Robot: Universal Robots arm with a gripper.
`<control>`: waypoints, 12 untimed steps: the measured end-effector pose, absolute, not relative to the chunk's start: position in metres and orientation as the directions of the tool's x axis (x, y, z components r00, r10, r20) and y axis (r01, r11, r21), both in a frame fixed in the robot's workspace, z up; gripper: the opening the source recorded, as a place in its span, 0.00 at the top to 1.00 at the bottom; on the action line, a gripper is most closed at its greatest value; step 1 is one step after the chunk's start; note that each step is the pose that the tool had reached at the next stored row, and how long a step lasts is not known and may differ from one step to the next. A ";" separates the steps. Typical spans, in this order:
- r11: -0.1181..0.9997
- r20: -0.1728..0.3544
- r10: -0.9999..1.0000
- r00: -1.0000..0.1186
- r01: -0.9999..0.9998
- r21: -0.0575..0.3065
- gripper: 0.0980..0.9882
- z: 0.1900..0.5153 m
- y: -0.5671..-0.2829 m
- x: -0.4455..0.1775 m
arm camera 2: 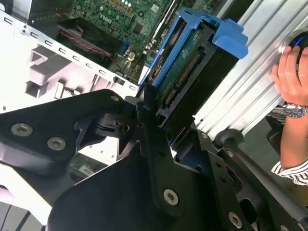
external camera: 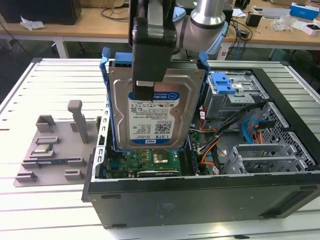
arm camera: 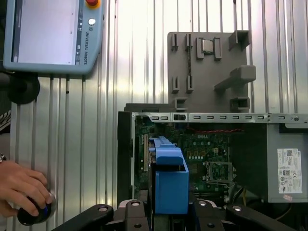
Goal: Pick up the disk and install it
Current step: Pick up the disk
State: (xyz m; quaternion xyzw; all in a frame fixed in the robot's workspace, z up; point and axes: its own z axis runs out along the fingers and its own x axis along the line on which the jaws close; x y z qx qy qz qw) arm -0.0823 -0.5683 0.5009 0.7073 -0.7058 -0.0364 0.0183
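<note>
tray point(external camera: 50, 150): grey, lying on the slatted table point(external camera: 45, 80) at the exterior view's left, beside the computer case point(external camera: 200, 197).
claw point(external camera: 144, 87): closed on the disk, one finger pressed against its label.
disk point(external camera: 162, 122): held upright over the open case, lower edge above the green board point(external camera: 135, 162), blue rails on both sides.
drive bay point(external camera: 235, 100): inside the case at the exterior view's right.

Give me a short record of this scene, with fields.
gripper: shut on the disk
disk: upright, label facing the exterior view, held above the motherboard
computer case: open, lying on its side
grey fixture plate: beside the case, at the exterior view's left
person's hand: on a black knob
</note>
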 end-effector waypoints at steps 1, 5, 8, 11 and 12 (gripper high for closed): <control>-0.003 -0.026 -1.000 0.001 -0.997 0.077 0.70 0.501 -0.568 -0.081; -0.003 -0.026 -1.000 0.001 -0.997 0.077 0.70 0.501 -0.568 -0.072; -0.003 -0.026 -1.000 0.001 -0.997 0.077 0.70 0.501 -0.568 -0.067; -0.003 -0.026 -1.000 0.001 -0.997 0.077 0.70 0.501 -0.568 -0.062; -0.003 -0.026 -1.000 0.001 -0.997 0.077 0.70 0.501 -0.568 -0.061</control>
